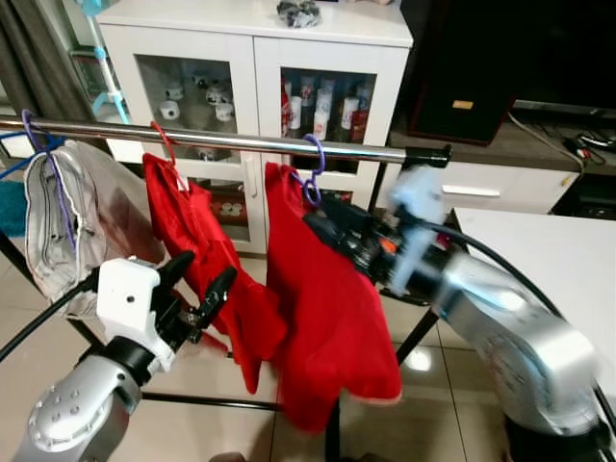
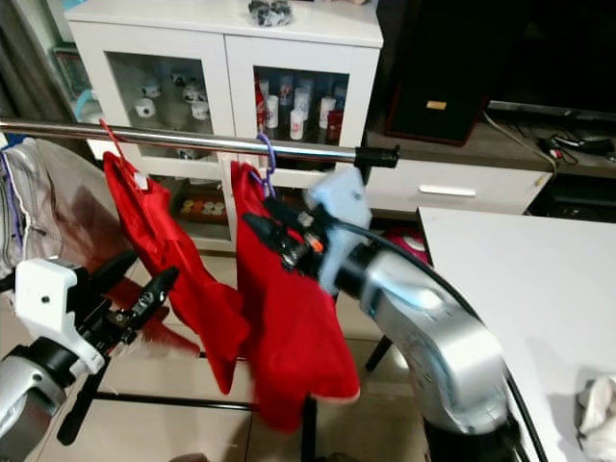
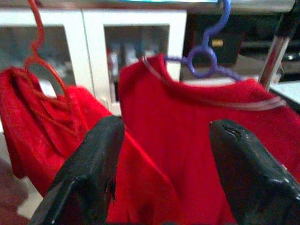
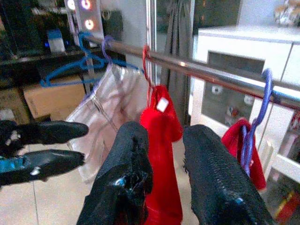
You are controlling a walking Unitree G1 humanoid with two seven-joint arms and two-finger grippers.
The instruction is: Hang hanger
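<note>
Purple hanger (image 1: 313, 168) hooked on rail (image 1: 241, 141); both grippers' jaws parted, empty, right one blurred.

A steel rail (image 1: 241, 141) carries a purple hanger (image 1: 313, 168), a red hanger (image 1: 166, 142) and grey trousers (image 1: 67, 221).

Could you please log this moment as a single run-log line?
purple hanger: hooked on rail, carrying red shirt | right gripper: open, beside hanger neck | left gripper: open, near other red garment
</note>
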